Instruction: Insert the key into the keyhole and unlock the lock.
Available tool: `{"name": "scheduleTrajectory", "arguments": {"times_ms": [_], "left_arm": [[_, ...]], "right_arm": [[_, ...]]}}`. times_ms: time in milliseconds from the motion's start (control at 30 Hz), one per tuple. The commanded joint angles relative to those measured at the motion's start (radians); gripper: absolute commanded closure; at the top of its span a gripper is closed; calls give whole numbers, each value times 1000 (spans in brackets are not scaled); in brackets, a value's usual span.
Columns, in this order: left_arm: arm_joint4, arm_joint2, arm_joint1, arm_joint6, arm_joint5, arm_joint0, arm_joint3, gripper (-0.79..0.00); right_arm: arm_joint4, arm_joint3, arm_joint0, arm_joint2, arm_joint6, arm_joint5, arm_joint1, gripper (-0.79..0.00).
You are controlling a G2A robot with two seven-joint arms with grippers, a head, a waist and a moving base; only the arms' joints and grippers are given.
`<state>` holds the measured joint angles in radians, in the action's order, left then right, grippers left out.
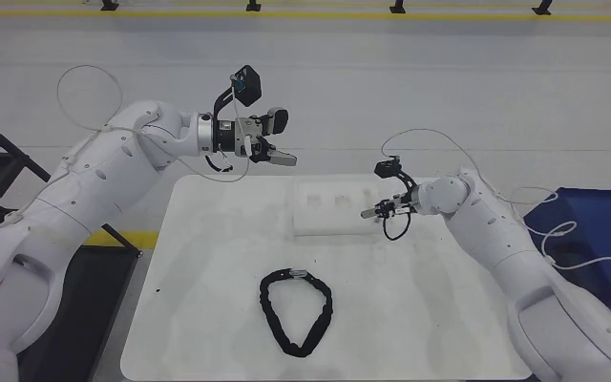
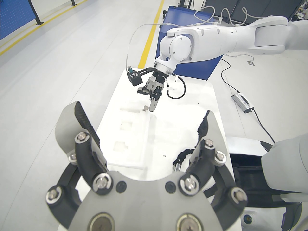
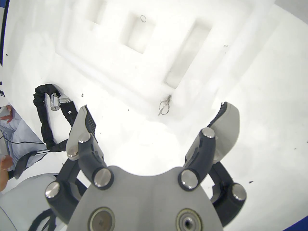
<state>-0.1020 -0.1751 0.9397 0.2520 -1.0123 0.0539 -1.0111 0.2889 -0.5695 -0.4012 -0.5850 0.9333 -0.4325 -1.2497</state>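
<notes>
A black fabric-covered chain lock (image 1: 296,313) lies looped on the table's near middle, its silver lock cylinder (image 3: 54,102) at the loop's far side with the keyhole end showing. The small key (image 3: 164,107) on a wire ring lies at the edge of the white foam block (image 1: 329,212). My right gripper (image 3: 155,114) hovers open just above the key, one finger on each side, touching nothing. It is at the block's right end (image 1: 369,213). My left gripper (image 1: 284,140) is held open and empty in the air beyond the table's far left edge, and also appears in its own wrist view (image 2: 144,126).
The foam block (image 3: 115,68) has three rectangular recesses, and a small loose ring (image 3: 143,18) rests on it. The white table (image 1: 210,315) is bare around the chain. A blue cart (image 1: 584,222) stands to the right, with cables and a power brick (image 2: 243,102) on the floor.
</notes>
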Motion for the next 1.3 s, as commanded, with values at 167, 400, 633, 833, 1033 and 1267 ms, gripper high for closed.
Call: {"name": "scheduleTrajectory", "arguments": {"times_ms": [167,400,633,833,1033,1267], "left_arm": [[0,0,0,0,0,0,0,-785],[0,0,0,0,0,0,0,-785],[0,0,0,0,0,0,0,-785],[0,0,0,0,0,0,0,-785],[0,0,0,0,0,0,0,-785],[0,0,0,0,0,0,0,-785]], "right_arm": [[-42,65,13,17,37,53,-50,-785],[-80,84,13,10,40,80,-63,-785],[-80,84,13,10,40,80,-63,-785],[-38,52,14,15,26,125,-60,-785],[39,-51,4,18,65,284,-50,-785],[90,-147,-26,14,128,375,-38,-686]]}}
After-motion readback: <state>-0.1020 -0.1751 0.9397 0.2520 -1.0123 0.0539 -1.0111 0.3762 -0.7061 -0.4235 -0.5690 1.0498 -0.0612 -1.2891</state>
